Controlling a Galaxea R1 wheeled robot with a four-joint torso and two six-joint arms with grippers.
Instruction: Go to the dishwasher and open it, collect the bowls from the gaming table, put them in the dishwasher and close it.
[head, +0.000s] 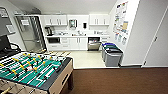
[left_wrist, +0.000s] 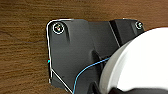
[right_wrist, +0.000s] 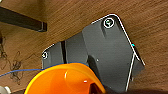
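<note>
The dishwasher (head: 93, 45) stands under the kitchenette counter at the far end of the room. Its steel door is folded down and the inside is dark. In the right wrist view the orange bowl (right_wrist: 65, 80) hangs close to the camera above the brown wood floor, carried by my right gripper. Close to the camera in the left wrist view is a round bowl (left_wrist: 140, 62), white on the outside with a dark edge. My left gripper carries it above the same floor. The gaming table is in view at the near left.
A green table-football table (head: 32, 68) fills the near left. Grey bins with blue and dark lids (head: 112, 54) stand against the right wall before the kitchenette. Brown wood floor (head: 112, 80) leads to pale tiles (head: 85, 58) in front of the white cabinets.
</note>
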